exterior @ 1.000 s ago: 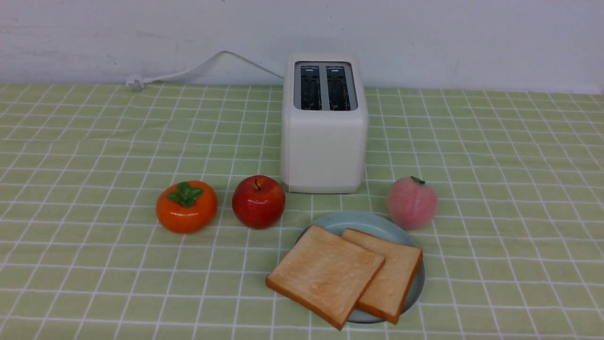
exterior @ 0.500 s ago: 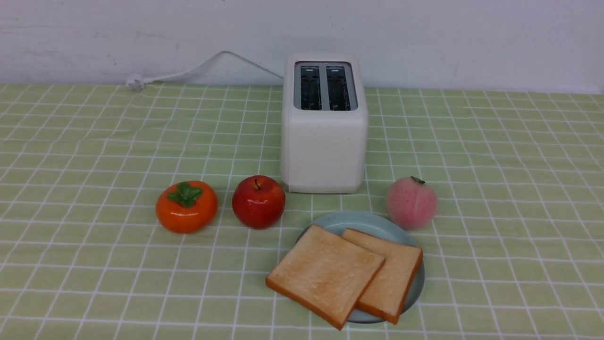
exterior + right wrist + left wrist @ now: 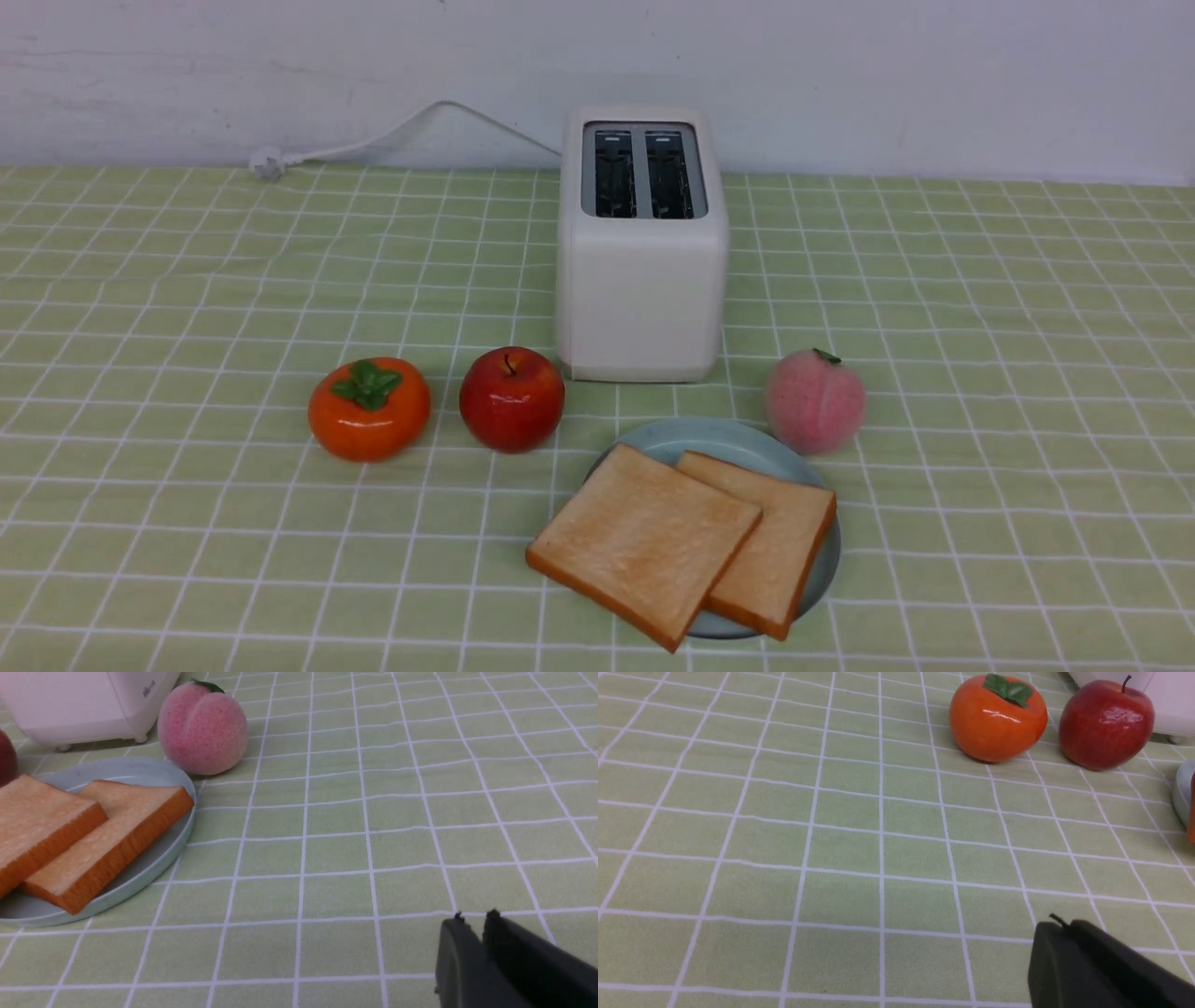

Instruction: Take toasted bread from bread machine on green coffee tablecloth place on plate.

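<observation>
Two slices of toasted bread lie overlapping on the pale blue-green plate (image 3: pixel 719 437): the left slice (image 3: pixel 642 539) rests partly on the right slice (image 3: pixel 775 537). The cream-white bread machine (image 3: pixel 642 280) stands behind the plate on the green coffee tablecloth (image 3: pixel 187 280), both slots empty. Neither arm shows in the front view. My left gripper (image 3: pixel 1062 924) is shut and empty, low over bare cloth. My right gripper (image 3: pixel 473 917) is shut and empty, over cloth to the right of the plate (image 3: pixel 154 858) and the toast (image 3: pixel 107 830).
An orange persimmon (image 3: pixel 369 409) and a red apple (image 3: pixel 511 399) sit left of the plate; a pink peach (image 3: pixel 814 401) sits at its right rear. The toaster's white cord (image 3: pixel 392 135) runs along the back wall.
</observation>
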Motion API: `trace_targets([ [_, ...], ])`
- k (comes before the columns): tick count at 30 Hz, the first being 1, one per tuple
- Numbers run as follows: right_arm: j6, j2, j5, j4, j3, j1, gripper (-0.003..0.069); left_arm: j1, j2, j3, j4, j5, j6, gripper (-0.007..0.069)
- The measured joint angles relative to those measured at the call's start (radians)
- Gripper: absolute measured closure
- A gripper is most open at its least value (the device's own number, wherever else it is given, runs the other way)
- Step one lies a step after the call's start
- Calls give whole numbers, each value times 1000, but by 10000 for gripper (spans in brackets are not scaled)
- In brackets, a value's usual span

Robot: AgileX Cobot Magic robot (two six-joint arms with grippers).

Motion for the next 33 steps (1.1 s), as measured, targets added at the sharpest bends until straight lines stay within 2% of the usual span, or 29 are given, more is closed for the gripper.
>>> trace_targets([
  [33, 0, 0, 0, 0, 0, 0, 543, 0, 0, 0, 0, 0, -3, 594],
])
